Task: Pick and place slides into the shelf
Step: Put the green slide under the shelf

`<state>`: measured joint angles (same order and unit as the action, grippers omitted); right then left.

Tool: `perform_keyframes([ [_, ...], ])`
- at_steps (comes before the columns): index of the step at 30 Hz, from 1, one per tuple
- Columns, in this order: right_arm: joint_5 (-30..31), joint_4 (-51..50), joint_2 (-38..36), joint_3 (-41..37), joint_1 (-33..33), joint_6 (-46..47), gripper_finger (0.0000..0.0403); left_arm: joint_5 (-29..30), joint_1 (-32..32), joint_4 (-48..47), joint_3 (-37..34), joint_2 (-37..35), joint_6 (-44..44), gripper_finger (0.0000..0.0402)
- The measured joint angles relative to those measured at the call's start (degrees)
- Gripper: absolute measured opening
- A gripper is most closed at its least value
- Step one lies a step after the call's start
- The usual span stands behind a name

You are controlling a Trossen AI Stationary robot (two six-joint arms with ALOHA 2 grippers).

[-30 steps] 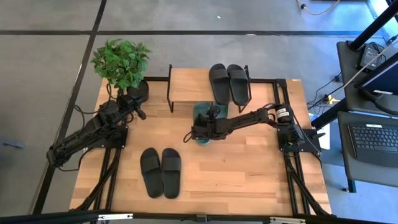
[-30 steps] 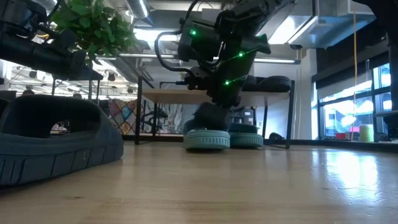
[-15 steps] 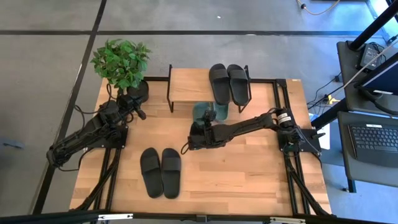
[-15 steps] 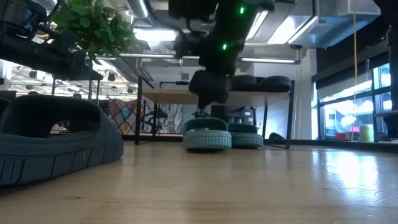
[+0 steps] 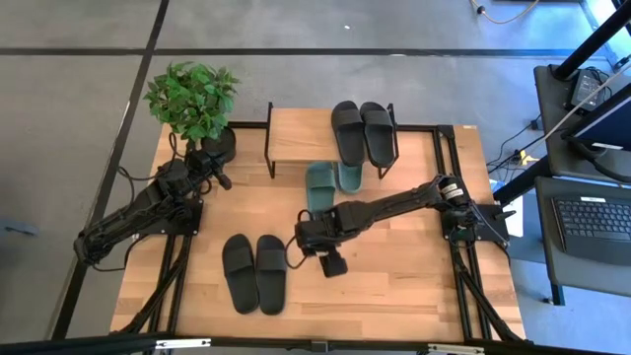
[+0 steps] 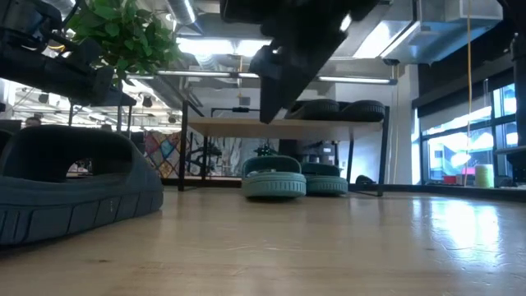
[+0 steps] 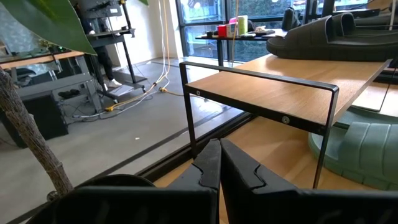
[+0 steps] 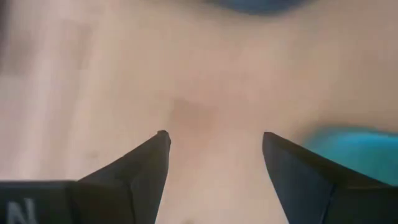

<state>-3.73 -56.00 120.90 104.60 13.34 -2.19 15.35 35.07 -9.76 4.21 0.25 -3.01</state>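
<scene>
Swinging toward the black rubber slide pair (image 5: 254, 273) near the front of the table looks like your next job, so keep the right gripper (image 5: 333, 262) high until you're over one slide, then drop onto the wide strap rather than the sole edge, since the strap is the only part that looks thin enough to pinch. Its fingers (image 8: 147, 163) are spread wide with nothing between them, hovering over bare wood of the wooden tabletop (image 5: 394, 276) just beside that pair. Take the slide nearer to you first so you don't knock its twin. The left gripper (image 7: 219, 171) sits parked at the table's back left by the potted green plant (image 5: 193, 102), fingers pressed together, holding nothing. As for the small two-tier shelf with the light wooden top and thin black frame (image 5: 296, 138): a second black slide pair (image 5: 362, 128) lies side by side on the right end of the top board, and the muted green rubber pair (image 5: 330, 182) sits on the lower level, sticking out from under the front edge. The left part of the top board is bare, so I'd aim there.
</scene>
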Motion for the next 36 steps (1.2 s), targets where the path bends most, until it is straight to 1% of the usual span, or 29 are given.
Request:
perform_keyframes([
  [2, -3.45, 1.30, 0.00, -1.12, -0.01, -0.05, 0.0256, 0.00, 0.00, 0.00, 0.02, 0.00, 0.00, 0.0000],
  [3, -3.87, 2.26, 0.00, -1.98, -0.14, -0.03, 0.0256, 0.02, 0.00, 0.00, 0.01, 0.00, 0.00, 0.0000],
  [6, -3.87, 6.25, 0.00, -5.78, -1.09, -0.03, 0.0256, 0.01, 0.00, 0.00, 0.00, -0.02, 0.00, 0.0000],
  [11, -3.69, 9.19, 0.00, -10.90, -3.09, 1.53, 0.0256, 0.02, 0.00, 0.00, 0.01, 0.00, -0.04, 0.0000],
  [14, -2.30, 11.98, 0.00, -13.09, -4.13, 1.84, 0.0256, 0.02, 0.00, 0.00, 0.00, 0.00, -0.02, 0.0000],
  [18, 1.00, 14.21, 0.02, -14.75, -5.37, 1.76, 0.0256, 0.02, 0.00, 0.00, 0.00, 0.00, -0.02, 0.0000],
  [29, 9.52, 16.08, 0.02, -15.89, -10.20, 1.29, 0.0256, 0.02, 0.00, 0.00, 0.00, -0.02, -0.09, 0.0000],
  [33, 11.67, 16.33, 0.02, -15.89, -12.60, -0.19, 0.0256, 0.02, 0.00, 0.00, 0.00, -0.02, -0.11, 0.0000],
  [36, 11.85, 16.62, 0.02, -15.89, -14.33, -1.23, 0.0256, 0.02, 0.00, 0.00, 0.00, 0.00, -0.12, 0.0000],
])
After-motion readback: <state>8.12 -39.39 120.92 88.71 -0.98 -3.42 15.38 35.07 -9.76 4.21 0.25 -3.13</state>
